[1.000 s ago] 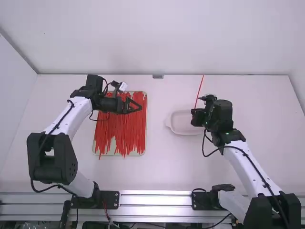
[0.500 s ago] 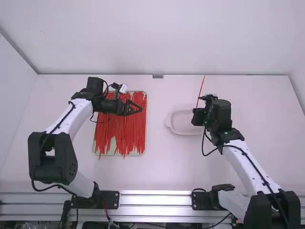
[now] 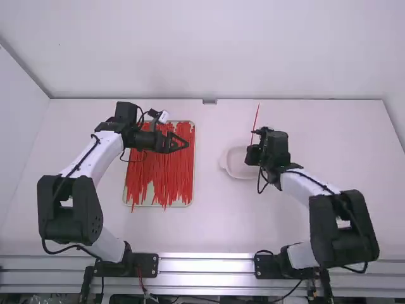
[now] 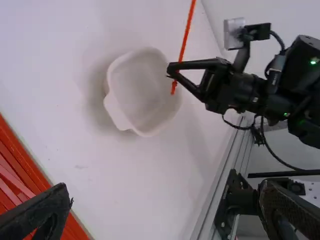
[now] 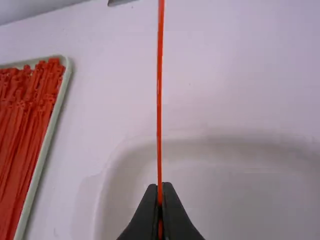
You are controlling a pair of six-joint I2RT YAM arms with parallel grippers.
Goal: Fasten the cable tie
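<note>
Right gripper (image 5: 160,192) pinched shut on tie (image 5: 160,100), strip running straight out past its fingertips. Left gripper (image 3: 183,142) wide, empty, well apart. Probably best: left takes free end, curls it back.

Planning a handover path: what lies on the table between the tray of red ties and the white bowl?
Nothing. In the high view, the white table between the tray and the bowl is bare.

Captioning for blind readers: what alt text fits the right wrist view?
The right hand, shut on a thin red plastic cable tie, holds it over a shallow white plastic bowl; a pale tray of red ties lies nearby.
</note>
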